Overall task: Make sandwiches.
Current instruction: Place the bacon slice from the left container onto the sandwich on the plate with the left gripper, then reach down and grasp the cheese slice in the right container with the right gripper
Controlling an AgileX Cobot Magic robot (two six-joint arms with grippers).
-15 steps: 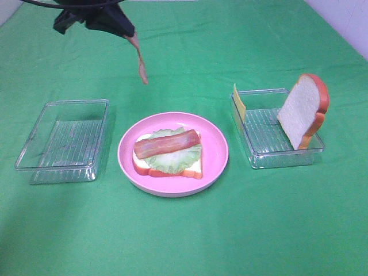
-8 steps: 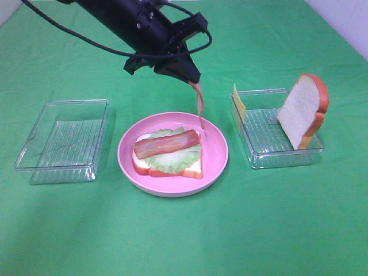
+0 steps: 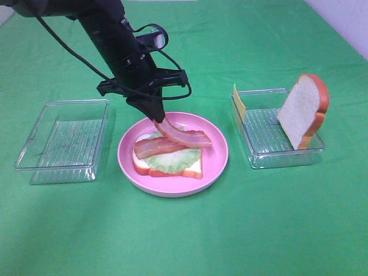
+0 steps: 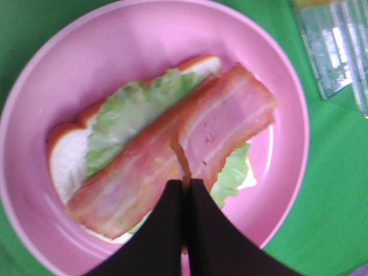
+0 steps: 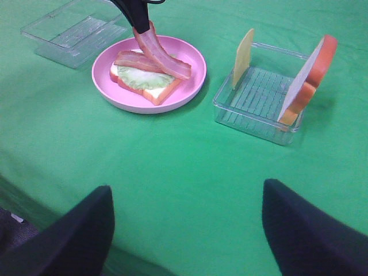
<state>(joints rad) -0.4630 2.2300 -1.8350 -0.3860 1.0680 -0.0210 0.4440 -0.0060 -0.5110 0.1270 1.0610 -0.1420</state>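
A bread slice [image 3: 192, 169] lies on the pink plate [image 3: 220, 155] with lettuce [image 3: 172, 158] and one bacon strip [image 3: 150, 149] on it. My left gripper [image 3: 156, 118] is shut on the end of a second bacon strip [image 3: 187, 137], whose far end rests across the first strip. In the left wrist view the fingertips [image 4: 187, 187] pinch this strip [image 4: 227, 123] over the lettuce [image 4: 123, 115]. The second bread slice [image 3: 303, 109] and the cheese [image 3: 238, 102] lean in the right tray [image 3: 270, 155]. My right gripper [image 5: 187, 230] is open and empty, well short of the plate [image 5: 192, 86].
An empty clear tray [image 3: 63, 138] stands left of the plate. Green cloth covers the table all round. The left arm and its cable reach in from the back left, above the plate's rear edge.
My left gripper has come from the back left to above the plate and lowered. The hanging bacon strip now lies partly across the first strip. The right side has not moved.
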